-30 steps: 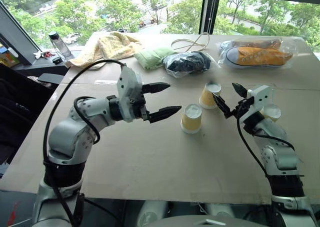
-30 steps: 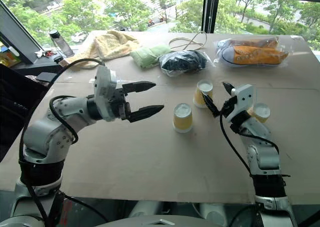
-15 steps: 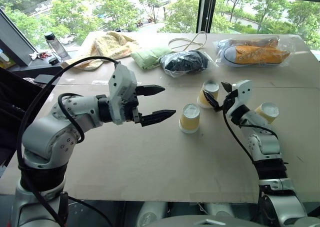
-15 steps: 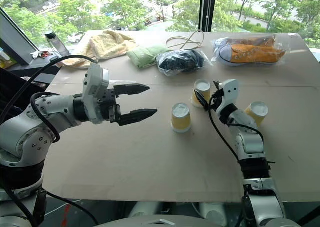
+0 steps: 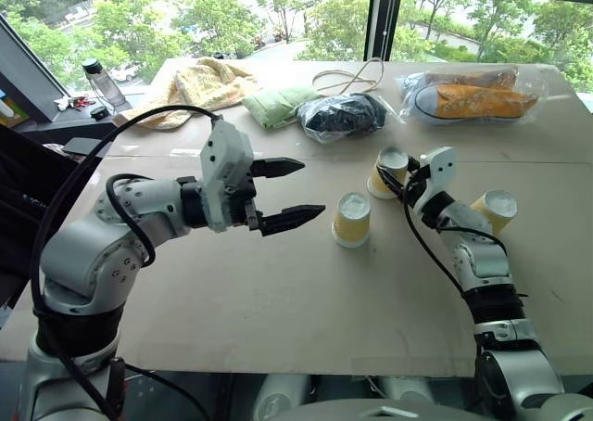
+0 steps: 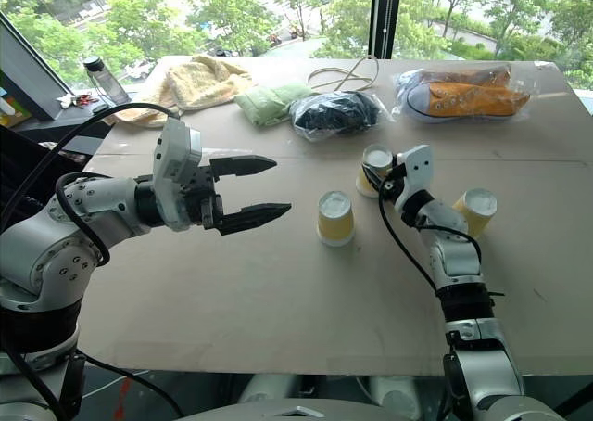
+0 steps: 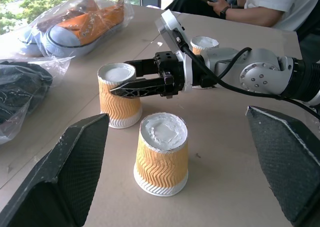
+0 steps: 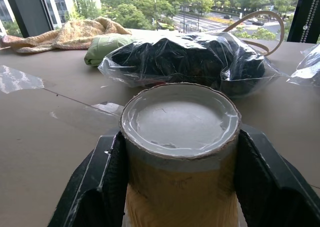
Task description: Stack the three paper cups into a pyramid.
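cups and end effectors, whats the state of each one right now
far cup: upside down on the table, clamped between the right end effector's fingers
middle cup: upside down on the table, standing free
right cup: upside down, standing level, beside the right arm
right end effector: shut on the far cup
left end effector: open, holding nothing, hanging above the table

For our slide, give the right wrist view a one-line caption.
Right gripper closed on an upside-down paper cup, bagged dark bundle behind.
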You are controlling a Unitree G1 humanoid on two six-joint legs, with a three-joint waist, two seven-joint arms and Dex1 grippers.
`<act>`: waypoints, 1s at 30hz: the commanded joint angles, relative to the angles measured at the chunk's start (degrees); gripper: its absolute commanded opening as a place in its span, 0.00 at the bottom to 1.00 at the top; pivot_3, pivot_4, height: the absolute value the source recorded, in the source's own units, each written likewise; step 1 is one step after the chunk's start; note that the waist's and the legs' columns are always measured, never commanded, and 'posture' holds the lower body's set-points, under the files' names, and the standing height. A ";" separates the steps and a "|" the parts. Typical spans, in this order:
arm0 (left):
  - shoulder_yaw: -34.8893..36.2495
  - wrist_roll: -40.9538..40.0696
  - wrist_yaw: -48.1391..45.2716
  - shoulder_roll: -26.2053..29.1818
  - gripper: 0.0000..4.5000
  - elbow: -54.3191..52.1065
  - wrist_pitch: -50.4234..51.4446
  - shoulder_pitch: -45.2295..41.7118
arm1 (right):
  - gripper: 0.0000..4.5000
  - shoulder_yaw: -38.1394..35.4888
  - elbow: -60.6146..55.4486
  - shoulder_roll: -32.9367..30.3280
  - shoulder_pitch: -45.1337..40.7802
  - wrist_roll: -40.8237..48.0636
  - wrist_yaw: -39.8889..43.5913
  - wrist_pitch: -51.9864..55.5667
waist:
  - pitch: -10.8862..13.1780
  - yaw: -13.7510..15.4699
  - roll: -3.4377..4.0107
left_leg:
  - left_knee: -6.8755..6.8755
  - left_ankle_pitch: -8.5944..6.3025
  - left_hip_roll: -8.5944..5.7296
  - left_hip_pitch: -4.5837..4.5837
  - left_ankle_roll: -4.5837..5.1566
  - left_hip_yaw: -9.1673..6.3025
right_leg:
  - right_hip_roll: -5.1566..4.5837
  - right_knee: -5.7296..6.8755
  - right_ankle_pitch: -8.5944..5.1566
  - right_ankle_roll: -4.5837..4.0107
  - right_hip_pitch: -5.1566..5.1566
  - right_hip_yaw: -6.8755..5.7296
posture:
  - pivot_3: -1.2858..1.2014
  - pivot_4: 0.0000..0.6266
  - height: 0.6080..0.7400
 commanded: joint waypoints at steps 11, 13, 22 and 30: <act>-2.09 1.52 -4.50 1.50 1.00 0.70 -2.50 -0.48 | 0.47 -1.85 -30.31 -8.20 21.00 3.57 2.15 6.10 | 0.00 0.23 0.01 | 0.00 -0.01 0.00 -0.03 0.01 -0.01 | -0.01 0.00 -0.01 0.00 -0.01 0.01 | 0.52 0.24 1.00; -2.86 2.21 -5.91 2.18 1.00 0.81 -2.93 -0.45 | 0.47 -1.20 -34.39 -8.70 25.67 4.48 2.71 6.86 | 0.00 0.23 0.01 | -0.02 -0.02 0.01 -0.04 0.02 -0.03 | -0.01 -0.02 -0.02 0.00 -0.02 -0.01 | 0.52 0.24 1.00; -3.76 2.80 -8.49 3.31 1.00 0.49 -3.74 -0.27 | 0.47 2.42 -37.71 -7.35 30.39 2.78 1.57 7.02 | 0.00 0.06 0.00 | -0.01 -0.13 0.02 0.07 0.20 0.00 | 0.00 0.01 -0.02 0.00 0.05 0.03 | 0.52 0.24 1.00; -3.95 2.90 -9.02 3.43 1.00 0.09 -3.77 -0.40 | 0.47 3.38 -36.92 -6.77 29.35 2.74 1.57 7.11 | 0.00 0.10 0.00 | -0.01 -0.01 0.02 0.06 0.00 0.00 | 0.00 0.00 -0.02 0.00 0.05 0.03 | 0.52 0.24 1.00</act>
